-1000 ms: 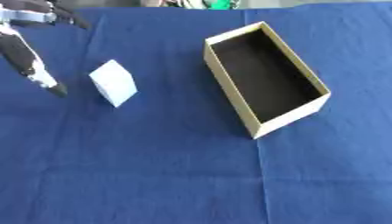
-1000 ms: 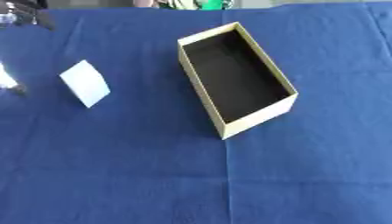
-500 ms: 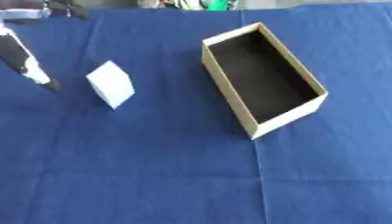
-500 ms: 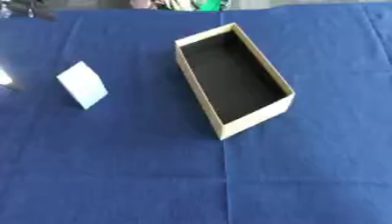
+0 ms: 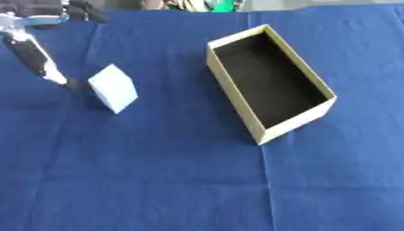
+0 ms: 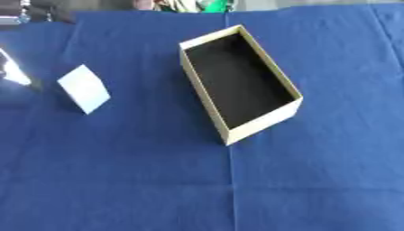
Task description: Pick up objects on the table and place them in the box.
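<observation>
A small white block (image 5: 113,88) stands tilted on the blue cloth, left of centre. To its right lies an open cardboard box (image 5: 296,127) with a dark, empty inside, set at an angle. My left hand (image 5: 35,54) comes in from the upper left. One straight finger of it slants down toward the block, and its tip is just left of the block; whether they touch I cannot tell. The hand holds nothing. My right hand shows in neither view.
The blue cloth (image 5: 158,180) covers the whole table, with fold creases running across it. Some green and dark items (image 5: 221,5) sit beyond the far edge. The box's low walls stand between the block and the right side.
The left hand's finger drew a little to the left half a second ago and has come back right, close to the block. Block and box have not moved.
</observation>
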Controlling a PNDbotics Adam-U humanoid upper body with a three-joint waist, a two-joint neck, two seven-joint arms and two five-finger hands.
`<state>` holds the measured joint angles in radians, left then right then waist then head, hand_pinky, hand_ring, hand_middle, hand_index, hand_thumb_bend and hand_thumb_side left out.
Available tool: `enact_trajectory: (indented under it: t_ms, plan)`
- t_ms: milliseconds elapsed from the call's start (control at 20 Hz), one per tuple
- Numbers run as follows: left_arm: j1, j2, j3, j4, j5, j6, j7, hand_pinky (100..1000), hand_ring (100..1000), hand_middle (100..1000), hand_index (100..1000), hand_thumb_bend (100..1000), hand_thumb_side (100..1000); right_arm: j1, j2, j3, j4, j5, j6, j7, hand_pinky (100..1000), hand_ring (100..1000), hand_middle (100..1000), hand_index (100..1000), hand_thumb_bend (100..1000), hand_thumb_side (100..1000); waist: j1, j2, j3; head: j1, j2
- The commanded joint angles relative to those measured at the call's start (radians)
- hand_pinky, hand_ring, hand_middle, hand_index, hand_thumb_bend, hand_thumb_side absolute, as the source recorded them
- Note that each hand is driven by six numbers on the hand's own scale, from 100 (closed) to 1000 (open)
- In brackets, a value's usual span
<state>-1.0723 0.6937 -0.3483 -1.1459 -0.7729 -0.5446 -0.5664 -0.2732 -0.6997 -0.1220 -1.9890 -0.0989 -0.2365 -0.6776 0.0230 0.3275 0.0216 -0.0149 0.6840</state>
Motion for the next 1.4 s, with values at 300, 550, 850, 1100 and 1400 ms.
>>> enact_trajectory:
  t_ms: [300,550,850,1100,1400]
  plan:
    - [-0.049,-0.032,-0.016,0.052,-0.068,-0.167,-0.169,844,972,952,1000,778,357,-0.016,-0.02,-0.003,-0.011,-0.007,0.003,0.008,686,794,660,810,100,987,0.016,-0.012,-0.005,0.011,-0.005]
    - [-0.062,-0.047,-0.019,0.054,-0.112,-0.179,-0.175,845,981,962,1000,797,363,-0.019,-0.019,-0.001,-0.011,-0.009,0.004,0.01,687,795,659,810,100,987,0.017,-0.012,-0.009,-0.004,-0.008]
    - [-0.065,-0.063,-0.028,0.099,-0.152,-0.181,-0.254,833,972,948,1000,733,330,-0.02,-0.019,0.001,-0.011,-0.011,0.006,0.012,687,796,658,809,100,988,0.023,-0.012,-0.014,0.035,0.01]
    - [-0.067,-0.074,-0.029,0.124,-0.136,-0.182,-0.296,832,972,945,992,701,318,-0.024,-0.017,0.003,-0.011,-0.013,0.009,0.015,688,796,657,809,100,987,0.027,-0.01,-0.019,0.058,0.022]
    - [-0.061,-0.084,-0.034,0.152,-0.118,-0.176,-0.337,829,961,931,977,693,311,-0.026,-0.017,0.001,-0.011,-0.016,0.006,0.011,688,797,657,809,100,987,0.028,-0.008,-0.024,0.066,0.027]
